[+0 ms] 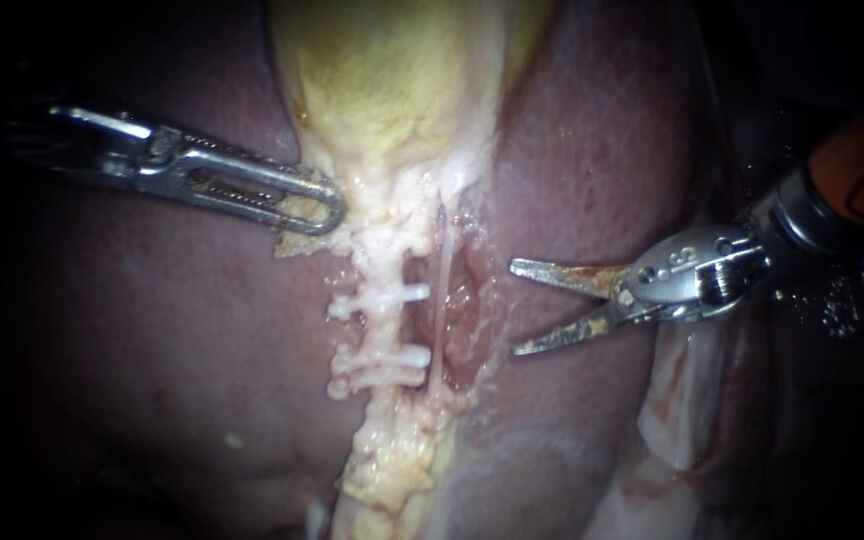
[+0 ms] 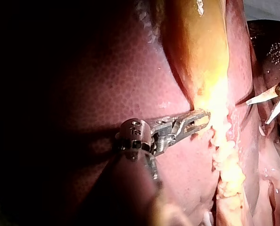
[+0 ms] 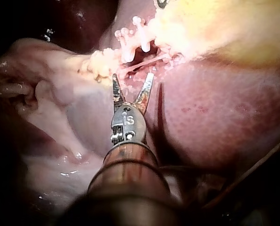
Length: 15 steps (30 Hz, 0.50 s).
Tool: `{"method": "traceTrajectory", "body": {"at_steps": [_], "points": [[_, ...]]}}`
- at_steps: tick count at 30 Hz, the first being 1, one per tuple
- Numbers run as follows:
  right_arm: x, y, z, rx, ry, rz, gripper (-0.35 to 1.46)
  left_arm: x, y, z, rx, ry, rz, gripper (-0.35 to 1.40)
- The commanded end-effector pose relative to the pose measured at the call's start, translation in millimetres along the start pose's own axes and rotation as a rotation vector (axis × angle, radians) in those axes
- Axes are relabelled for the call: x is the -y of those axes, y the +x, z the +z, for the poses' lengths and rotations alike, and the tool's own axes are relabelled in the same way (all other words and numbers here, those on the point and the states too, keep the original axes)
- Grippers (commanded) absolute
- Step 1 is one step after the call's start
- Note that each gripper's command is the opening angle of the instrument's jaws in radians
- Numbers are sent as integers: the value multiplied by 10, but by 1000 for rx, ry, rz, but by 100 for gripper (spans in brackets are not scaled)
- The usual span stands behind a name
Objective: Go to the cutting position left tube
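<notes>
The yellowish gallbladder (image 1: pixel 392 90) narrows downward into a pale lumpy stalk, the left tube (image 1: pixel 384 330), crossed by one white clip (image 1: pixel 382 296) above and two more (image 1: pixel 384 365) below. A thin pale tube (image 1: pixel 442 300) runs just right of it over a red pit. My left instrument (image 1: pixel 324 208) comes in from the left, its long slotted jaws shut on tissue at the gallbladder's neck. My right instrument (image 1: pixel 514 308) has two stained blades standing open, well right of the tubes and touching nothing. In the right wrist view the blades (image 3: pixel 132 84) gape just short of the clipped tubes (image 3: pixel 137 44).
Dark red liver (image 1: pixel 152 350) lies on both sides of the stalk. Pale glistening folds of tissue (image 1: pixel 692 400) sit under my right instrument's shaft. The left wrist view shows my left instrument (image 2: pixel 201 120) at the gallbladder's edge and the blades (image 2: pixel 265 108) beyond.
</notes>
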<state>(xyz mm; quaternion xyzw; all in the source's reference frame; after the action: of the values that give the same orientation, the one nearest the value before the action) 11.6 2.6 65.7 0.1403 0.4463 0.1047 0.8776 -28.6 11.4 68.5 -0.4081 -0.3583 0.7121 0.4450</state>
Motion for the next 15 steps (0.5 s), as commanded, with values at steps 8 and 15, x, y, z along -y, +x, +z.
{"method": "traceTrajectory", "body": {"at_steps": [8,15], "points": [[0,0,0,0,0,0,143,-24,15,-40,14,-22,-14,-35],[1,4,4,-6,21,2,143,-51,29,-73,-5,-30,-17,-35]]}}
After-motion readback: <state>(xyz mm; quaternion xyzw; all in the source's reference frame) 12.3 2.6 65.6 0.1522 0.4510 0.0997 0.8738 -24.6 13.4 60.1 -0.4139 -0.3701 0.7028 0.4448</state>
